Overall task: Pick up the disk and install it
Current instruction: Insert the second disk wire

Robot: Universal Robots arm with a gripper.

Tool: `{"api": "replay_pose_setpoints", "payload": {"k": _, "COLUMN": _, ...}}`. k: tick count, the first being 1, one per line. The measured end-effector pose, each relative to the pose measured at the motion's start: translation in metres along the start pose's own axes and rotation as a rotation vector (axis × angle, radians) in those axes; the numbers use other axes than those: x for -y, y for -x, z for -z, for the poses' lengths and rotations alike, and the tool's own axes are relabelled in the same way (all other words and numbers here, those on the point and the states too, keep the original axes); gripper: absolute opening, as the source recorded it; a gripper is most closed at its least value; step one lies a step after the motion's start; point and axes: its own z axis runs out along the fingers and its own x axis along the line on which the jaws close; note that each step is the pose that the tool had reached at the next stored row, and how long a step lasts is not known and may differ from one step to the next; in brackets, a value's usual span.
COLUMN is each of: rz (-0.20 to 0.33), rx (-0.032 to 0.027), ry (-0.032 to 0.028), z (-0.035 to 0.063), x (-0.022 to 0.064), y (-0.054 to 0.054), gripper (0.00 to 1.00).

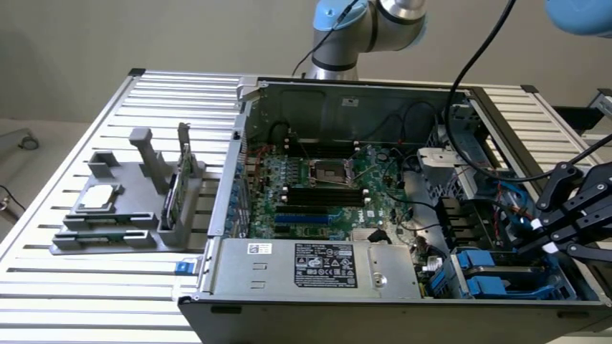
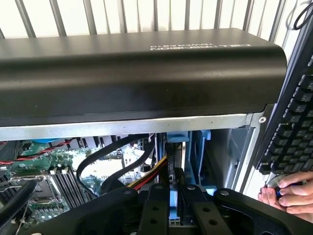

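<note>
the tool [image 2: 173, 208] grips the blue-framed disk [image 2: 177, 161] upright inside the computer case [image 1: 287, 301].

Disk [image 2: 177, 154] apparently inside case [image 1: 287, 301].

The exterior view looks down from high up over the whole open computer case [image 1: 402, 215] on the table. My wrist cam sits close, peeking into the case's [image 2: 137, 68] drive corner; both catch the motherboard.
</note>
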Motion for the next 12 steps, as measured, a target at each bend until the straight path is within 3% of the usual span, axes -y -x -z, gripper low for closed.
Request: {"api": "replay_pose_setpoints", "payload": {"k": 12, "rz": 0.000, "rx": 0.0001, "ry": 0.0000, "z": -0.0030, "x": -0.0022, "y": -0.0003, "gripper": 0.16}}
